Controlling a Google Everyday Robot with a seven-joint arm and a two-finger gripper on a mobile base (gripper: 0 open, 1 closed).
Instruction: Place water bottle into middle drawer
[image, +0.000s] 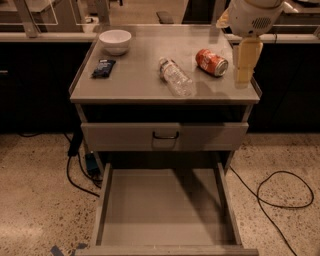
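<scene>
Plainly the water bottle (176, 77) is a light thing: thin clear plastic, crinkled along its body, lying on its side near the middle of the cabinet top (135, 82) with its cap end toward the upper left. I judge it soft enough to buckle under a hard squeeze and round enough to roll if nudged. So I would take it across the body, about midway along its length, closing crosswise to its long axis and only firmly enough to hold. The cap end looks too narrow for a sure hold, and the wall looks slick.

My gripper (243, 80) hangs in the upper right of the frame, over the right edge of the cabinet top, just right of the red soda can (211, 62) and well apart from the bottle. It is spread fully open.

The can lies between me and the bottle, near it but not touching, so I would pass over it rather than sweep beside it. The white bowl (115, 41) and the dark packet (103, 67) at the upper left are well clear. The bottle's lower end sits near the front edge of the top, so a roll that way could drop it.

The middle drawer (165, 210) stands pulled out at the bottom of the frame, wide, with low side walls. The way down runs past the closed drawer front (200, 136) above it.
</scene>
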